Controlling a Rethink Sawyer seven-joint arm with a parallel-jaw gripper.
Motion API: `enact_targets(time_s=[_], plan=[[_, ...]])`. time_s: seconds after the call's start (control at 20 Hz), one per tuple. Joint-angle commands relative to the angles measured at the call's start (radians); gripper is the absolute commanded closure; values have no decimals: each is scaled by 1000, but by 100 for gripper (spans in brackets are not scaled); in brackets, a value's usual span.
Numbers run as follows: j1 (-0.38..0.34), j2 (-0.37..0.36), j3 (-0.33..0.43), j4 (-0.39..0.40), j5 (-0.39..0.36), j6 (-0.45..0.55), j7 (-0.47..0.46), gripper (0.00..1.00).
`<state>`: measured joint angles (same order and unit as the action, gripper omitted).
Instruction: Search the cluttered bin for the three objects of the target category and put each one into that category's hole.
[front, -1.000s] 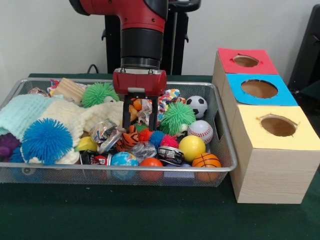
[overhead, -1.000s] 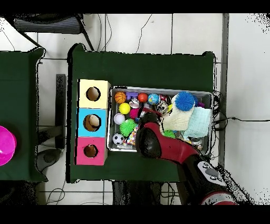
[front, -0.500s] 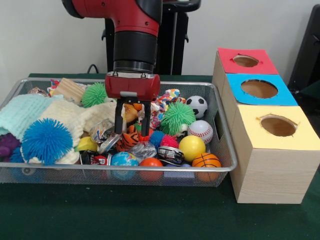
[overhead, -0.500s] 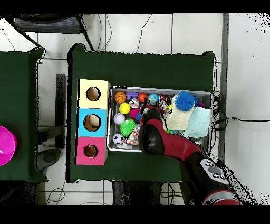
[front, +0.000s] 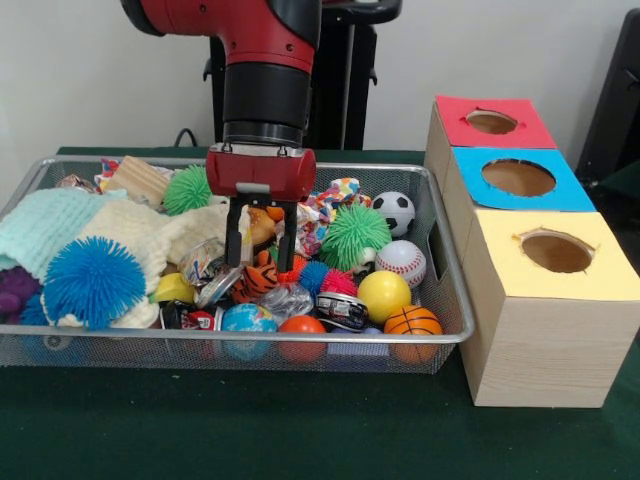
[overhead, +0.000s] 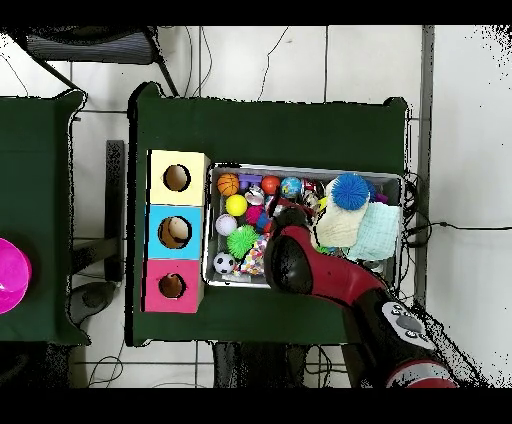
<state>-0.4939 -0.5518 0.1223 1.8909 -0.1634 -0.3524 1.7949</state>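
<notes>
bin (front: 445, 335) silver wire mesh; blanket (front: 45, 225) prob. knit cloth; boxes pale wood.

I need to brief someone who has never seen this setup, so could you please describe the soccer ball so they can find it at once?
Start at the wire bin on the green table and go to its far corner nearest the red-topped box. The soccer ball lies there, just behind the baseball and beside a green spiky ball. It is the only white ball with black patches.
</notes>
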Motion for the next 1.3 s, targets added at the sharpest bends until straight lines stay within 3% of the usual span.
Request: enact_targets(time_s=[0.05,1.3], plan=[[-20,5,-21,-2,-36,124,92,0],[-34,-3,31,93,-32,149,157,0]])
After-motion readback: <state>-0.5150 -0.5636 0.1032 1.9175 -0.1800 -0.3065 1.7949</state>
